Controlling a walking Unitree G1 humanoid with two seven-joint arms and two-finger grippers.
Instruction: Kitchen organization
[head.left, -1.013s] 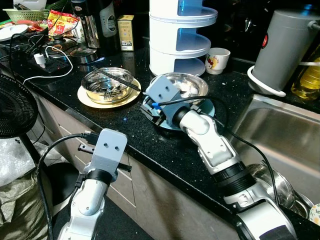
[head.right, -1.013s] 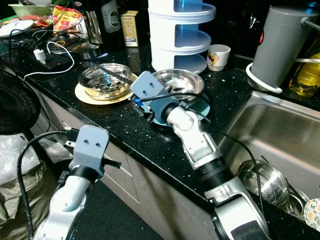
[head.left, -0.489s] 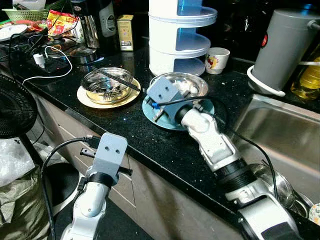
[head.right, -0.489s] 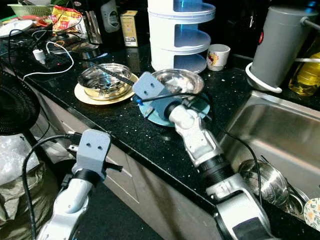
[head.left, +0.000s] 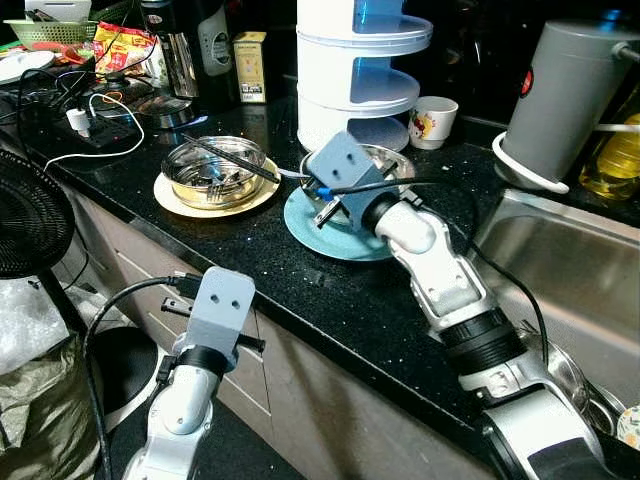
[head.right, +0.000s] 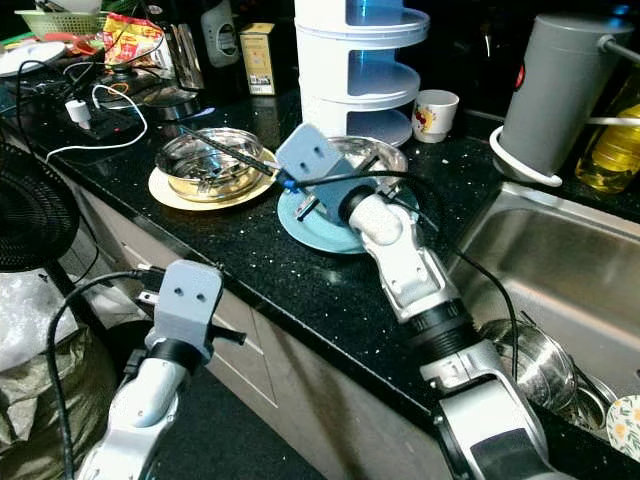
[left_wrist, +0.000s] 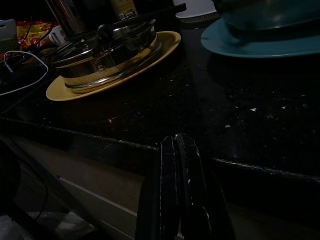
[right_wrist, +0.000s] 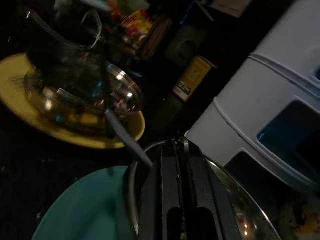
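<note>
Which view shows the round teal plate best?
The left eye view: the round teal plate lies whole under the steel bowl, by the right hand. The right eye view matches; wrist views catch dim edges.

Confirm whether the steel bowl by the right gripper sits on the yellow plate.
No. The steel bowl by the right gripper rests on the teal plate; the yellow plate carries another bowl.

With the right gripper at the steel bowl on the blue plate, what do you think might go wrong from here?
The right gripper, fingers together, sits at the rim of the steel bowl, which rests loose on the blue plate; a push might slide or tip the bowl. A utensil leans out over that rim and could be flicked off. The white tiered rack stands close behind, so a forward reach may bump it.
</note>
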